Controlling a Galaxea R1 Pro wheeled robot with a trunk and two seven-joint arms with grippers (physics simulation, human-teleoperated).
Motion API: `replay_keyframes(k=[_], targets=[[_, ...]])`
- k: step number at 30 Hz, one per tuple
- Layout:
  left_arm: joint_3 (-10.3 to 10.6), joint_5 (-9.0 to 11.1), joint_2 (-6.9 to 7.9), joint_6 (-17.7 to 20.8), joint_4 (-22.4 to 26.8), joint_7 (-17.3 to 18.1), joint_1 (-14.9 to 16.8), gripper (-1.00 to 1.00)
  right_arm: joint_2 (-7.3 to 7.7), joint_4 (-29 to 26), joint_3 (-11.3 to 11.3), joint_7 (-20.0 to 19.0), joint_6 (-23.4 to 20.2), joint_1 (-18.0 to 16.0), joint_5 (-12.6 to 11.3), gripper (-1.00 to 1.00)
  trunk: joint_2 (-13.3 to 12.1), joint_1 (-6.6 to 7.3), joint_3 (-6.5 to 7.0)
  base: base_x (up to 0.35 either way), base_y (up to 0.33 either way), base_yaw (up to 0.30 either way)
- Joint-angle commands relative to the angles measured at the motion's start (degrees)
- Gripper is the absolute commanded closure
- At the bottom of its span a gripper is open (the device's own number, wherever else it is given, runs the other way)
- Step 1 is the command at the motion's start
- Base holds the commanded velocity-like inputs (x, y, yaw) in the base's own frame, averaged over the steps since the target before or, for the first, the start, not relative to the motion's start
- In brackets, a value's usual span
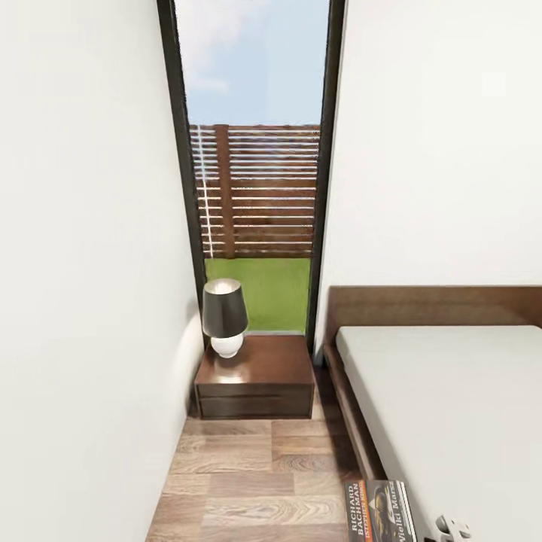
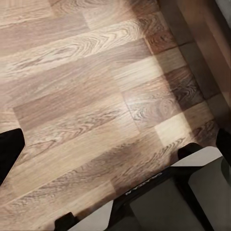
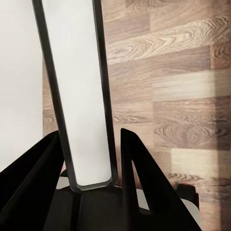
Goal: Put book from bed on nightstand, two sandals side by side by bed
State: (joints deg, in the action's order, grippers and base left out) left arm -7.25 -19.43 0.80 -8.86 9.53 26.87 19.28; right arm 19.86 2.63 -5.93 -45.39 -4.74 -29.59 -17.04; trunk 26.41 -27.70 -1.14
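Head view: the book (image 1: 380, 510) rides at the lower edge beside the bed (image 1: 452, 391). Right wrist view: the right gripper (image 3: 91, 159) fingers clamp its edge. Judged carry step; next, reach the nightstand (image 1: 260, 373), clear of the lamp (image 1: 224, 316).

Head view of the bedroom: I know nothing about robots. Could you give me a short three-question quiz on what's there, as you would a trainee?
1. True or false: the lamp stands on the nightstand.
2. Multiple choice: in the head view, on which side of the nightstand is the bed? A) to its left B) to its right C) behind it, against the window
3. Fill in: the right gripper has its fingers closed on the edge of the ____.

Key: 1 true. 2 B. 3 book.
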Motion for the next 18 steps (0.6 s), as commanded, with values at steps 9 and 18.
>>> replay_keyframes(k=[9,18], targets=[[-0.5,-0.6,-0.01,-0.3,0.0,0.2,0.1,-1.0,0.01,0.1,-0.2,-0.2,-0.4,-0.1,-0.7,1.0,0.1,-0.06,-0.12,0.304,0.0,0.0],[-0.5,-0.6,-0.01,-0.3,0.0,0.2,0.1,-1.0,0.01,0.1,-0.2,-0.2,-0.4,-0.1,-0.7,1.0,0.1,-0.06,-0.12,0.325,0.0,0.0]])
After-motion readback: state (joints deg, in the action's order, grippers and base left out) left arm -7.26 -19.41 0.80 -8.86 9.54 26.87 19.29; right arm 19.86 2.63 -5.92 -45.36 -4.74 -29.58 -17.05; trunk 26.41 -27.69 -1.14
